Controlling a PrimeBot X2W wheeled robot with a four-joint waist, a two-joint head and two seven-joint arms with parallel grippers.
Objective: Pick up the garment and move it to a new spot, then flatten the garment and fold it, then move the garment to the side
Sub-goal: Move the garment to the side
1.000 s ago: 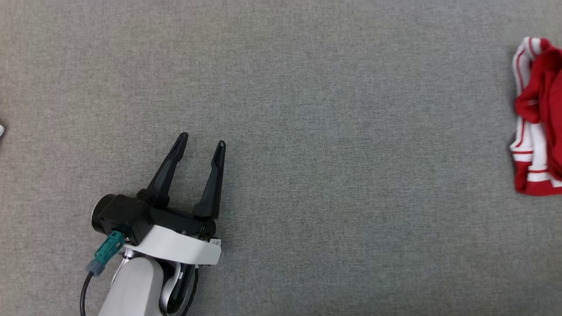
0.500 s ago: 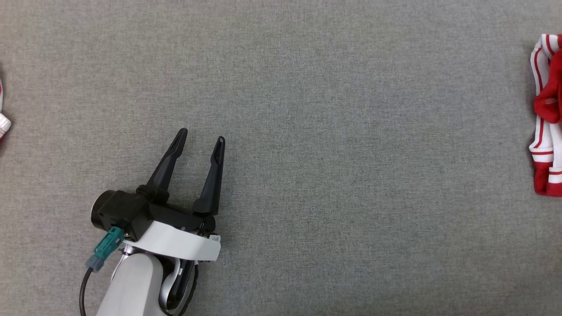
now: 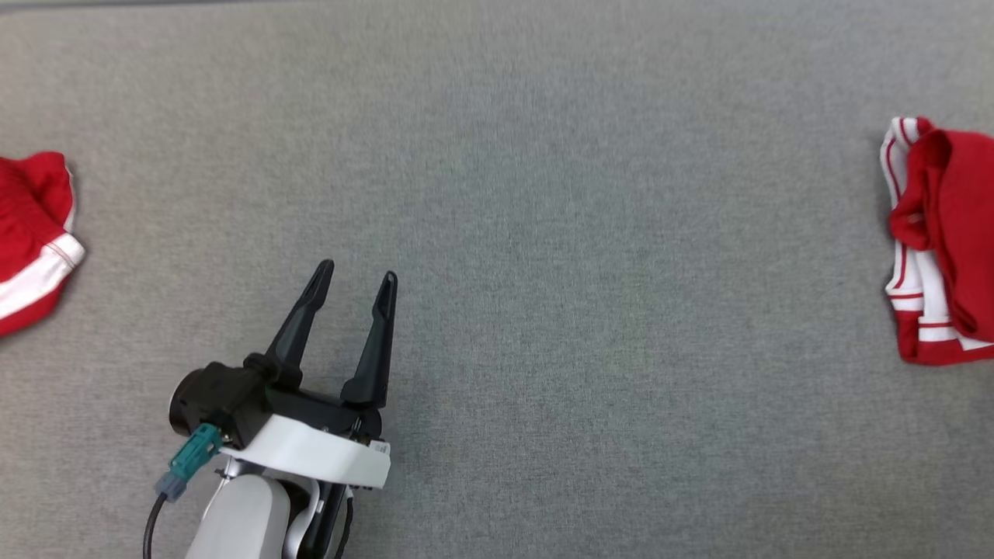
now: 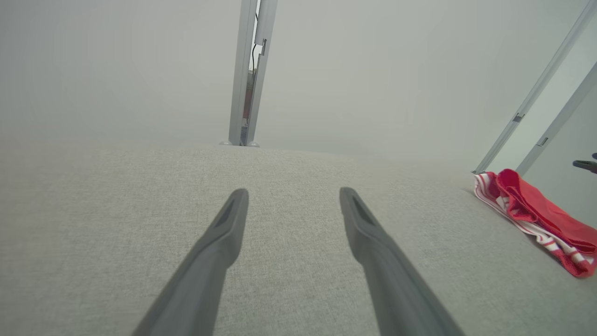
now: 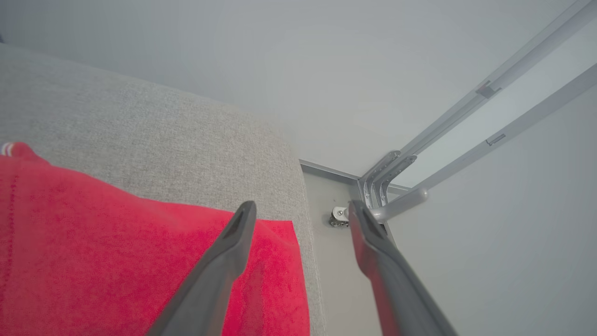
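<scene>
Head view: the left end effector [image 3: 355, 273] hangs over the lower left of the grey tabletop [image 3: 582, 233], its two dark fingers spread apart with nothing between them. The garment [image 3: 936, 241], red with white stripes, lies bunched and doubled over at the far right edge, its long axis running away from the robot, up and down the picture. It is well apart from the left end effector, with bare cloth between them. A second red garment [image 3: 31, 233] with a white band lies at the far left edge.

Left wrist view: the fingers stand wide and empty, pointing across the bare tabletop. The garment [image 4: 531, 214] sits off to their right, near the tabletop's right rim.

Right wrist view: the right end effector [image 5: 302, 207] is released too, fingers parted and gripping nothing. The garment [image 5: 116, 252] spreads just below and to the left of them, close to the tabletop's corner. One finger overlaps the red cloth in the picture, though whether it touches cannot be told. A metal frame [image 5: 466, 102] rises beyond.

The right arm is plainly the nearer one. The garment appears already set aside, so any further handling would fall to that arm.
</scene>
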